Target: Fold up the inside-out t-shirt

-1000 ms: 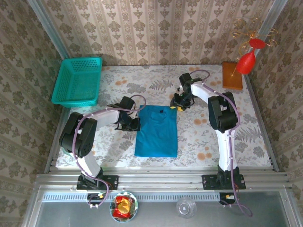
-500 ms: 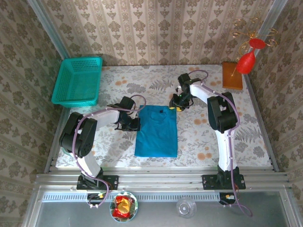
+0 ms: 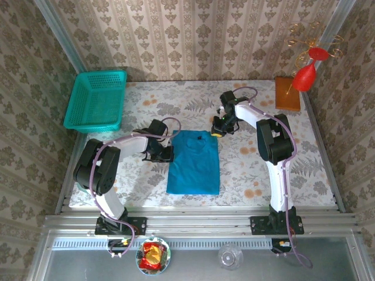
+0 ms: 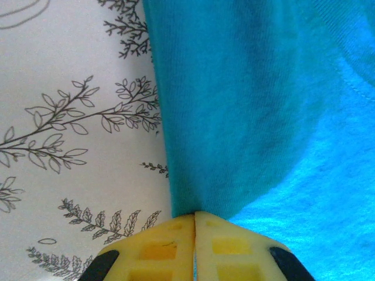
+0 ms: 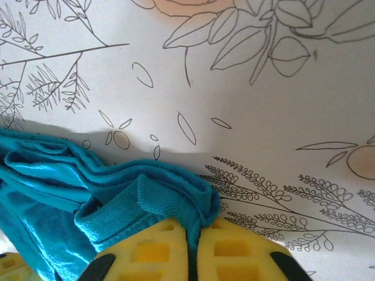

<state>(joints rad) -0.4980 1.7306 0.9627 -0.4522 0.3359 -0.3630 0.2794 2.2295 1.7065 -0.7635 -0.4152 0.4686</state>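
Evidently left pincer (image 4: 194,218) pinches t-shirt (image 3: 193,164) edge; right pincer (image 5: 192,227) clamps bunched corner.

My left fingers (image 4: 153,253) are clamped on the t-shirt (image 4: 246,105) edge; my right fingers (image 5: 234,252) pinch its bunched hem, both arms stretched forward, low.

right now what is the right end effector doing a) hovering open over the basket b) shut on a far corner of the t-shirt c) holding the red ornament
b: the right end effector is closed on a bunched edge of the t-shirt.
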